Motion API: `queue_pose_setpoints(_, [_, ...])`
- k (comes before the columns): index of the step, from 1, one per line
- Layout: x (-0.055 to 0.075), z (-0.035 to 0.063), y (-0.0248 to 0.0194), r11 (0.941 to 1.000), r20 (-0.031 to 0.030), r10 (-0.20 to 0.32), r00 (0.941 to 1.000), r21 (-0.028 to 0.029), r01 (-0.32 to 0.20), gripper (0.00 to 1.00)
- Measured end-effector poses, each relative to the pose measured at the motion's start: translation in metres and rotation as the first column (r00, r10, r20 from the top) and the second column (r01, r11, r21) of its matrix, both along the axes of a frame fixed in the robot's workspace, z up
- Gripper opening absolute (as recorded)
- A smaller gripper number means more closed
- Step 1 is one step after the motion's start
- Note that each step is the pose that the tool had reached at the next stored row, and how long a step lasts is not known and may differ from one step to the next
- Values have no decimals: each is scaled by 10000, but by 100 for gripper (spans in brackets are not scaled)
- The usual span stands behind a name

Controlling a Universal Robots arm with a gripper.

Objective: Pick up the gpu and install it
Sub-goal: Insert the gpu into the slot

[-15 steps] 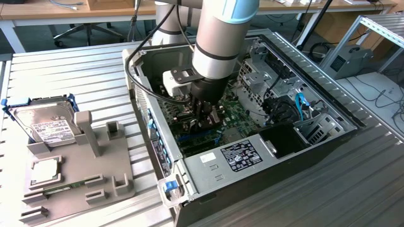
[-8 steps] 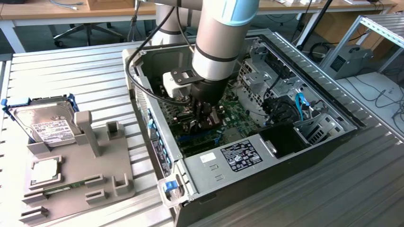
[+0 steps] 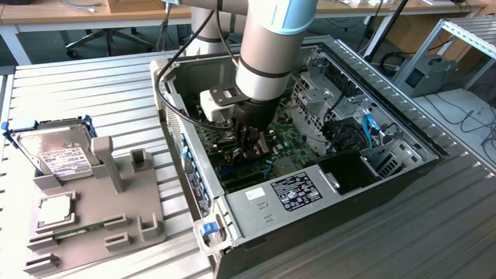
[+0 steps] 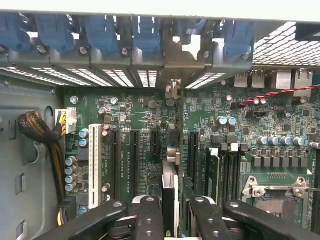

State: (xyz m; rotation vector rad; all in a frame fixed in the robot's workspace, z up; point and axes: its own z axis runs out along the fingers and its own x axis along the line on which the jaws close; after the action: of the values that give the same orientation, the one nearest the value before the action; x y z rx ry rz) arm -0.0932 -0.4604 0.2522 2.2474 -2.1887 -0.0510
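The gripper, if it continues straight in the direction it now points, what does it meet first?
Most likely the motherboard: the gripper holds the gpu edge-on above the expansion slots, so the card would touch first. Depth is unclear.

Silver-grey arm (image 3: pixel 268 58), blue joint cap, black end effector (image 3: pixel 252 148), black cable.

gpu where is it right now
The gpu stands edge-on between the claw fingers, low over the motherboard slots inside the open computer case, mid exterior view.
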Motion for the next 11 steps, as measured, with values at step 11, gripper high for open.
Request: queue_pose_setpoints(11, [1, -24, 17, 10000, 0, 0, 10000, 2, 0, 26])
